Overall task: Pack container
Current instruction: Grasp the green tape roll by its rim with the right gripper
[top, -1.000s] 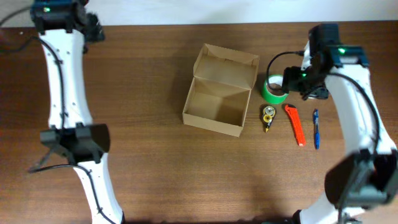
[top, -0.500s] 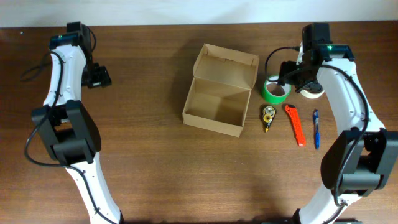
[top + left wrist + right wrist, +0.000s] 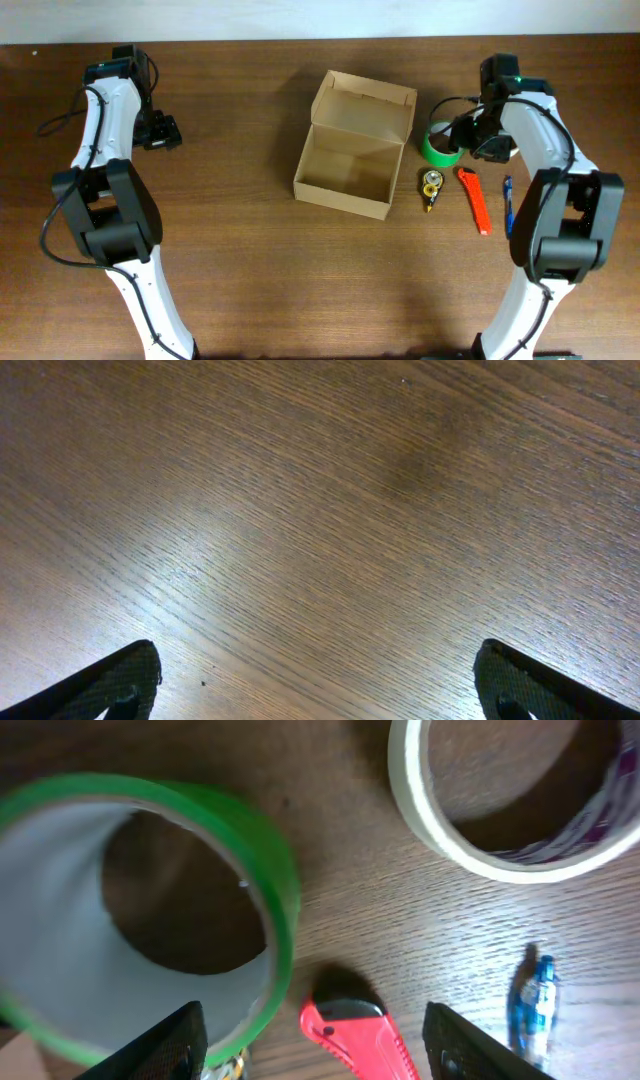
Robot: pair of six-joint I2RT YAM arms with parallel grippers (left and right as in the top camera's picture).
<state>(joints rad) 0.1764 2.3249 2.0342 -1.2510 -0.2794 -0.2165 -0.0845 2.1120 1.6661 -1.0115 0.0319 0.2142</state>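
Observation:
The container (image 3: 340,197), a tan cardboard box, stands open and looks empty at the table's middle, with its flap lid (image 3: 365,105) raised at the back. My right gripper (image 3: 484,140) is open and hovers low just right of the box. In the right wrist view its fingers (image 3: 315,1040) straddle the tip of a red box cutter (image 3: 360,1038), between a green tape roll (image 3: 150,910) and a white tape roll (image 3: 500,820). It holds nothing. My left gripper (image 3: 160,132) is open and empty over bare wood (image 3: 318,685) at the far left.
The green tape roll (image 3: 438,147), a small yellow and black item (image 3: 432,187), the red box cutter (image 3: 474,201) and a blue pen (image 3: 508,206) lie right of the box. The pen also shows in the right wrist view (image 3: 533,1000).
The right gripper has shifted slightly down and left over the tape rolls. The left arm has come down and its gripper now sits closer to the table.

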